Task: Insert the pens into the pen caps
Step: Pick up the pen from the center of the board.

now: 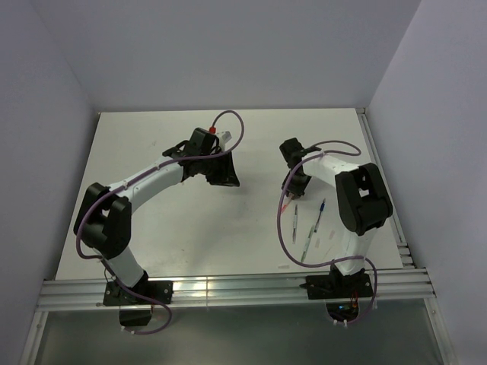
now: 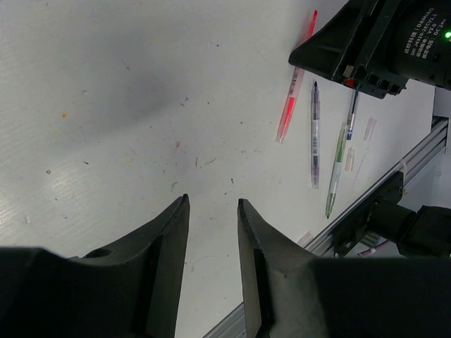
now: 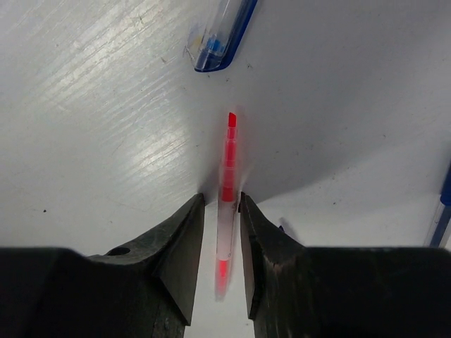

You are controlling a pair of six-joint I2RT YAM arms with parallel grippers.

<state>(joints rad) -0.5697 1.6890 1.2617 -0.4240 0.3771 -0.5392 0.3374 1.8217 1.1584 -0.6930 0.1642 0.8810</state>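
Note:
A red-pink pen lies on the white table, and my right gripper is lowered over it. Its fingers stand on either side of the barrel with a thin gap each side, and are closing. The pen looks blurred. In the left wrist view the same red-pink pen lies beside a grey pen, a green-clear pen and a blue pen. Two pale pen caps lie near them. My left gripper hangs open above bare table with nothing between its fingers.
The end of a blue pen lies just beyond the red-pink pen, and another blue barrel shows at the right edge. An aluminium rail runs along the near table edge. White walls enclose the table.

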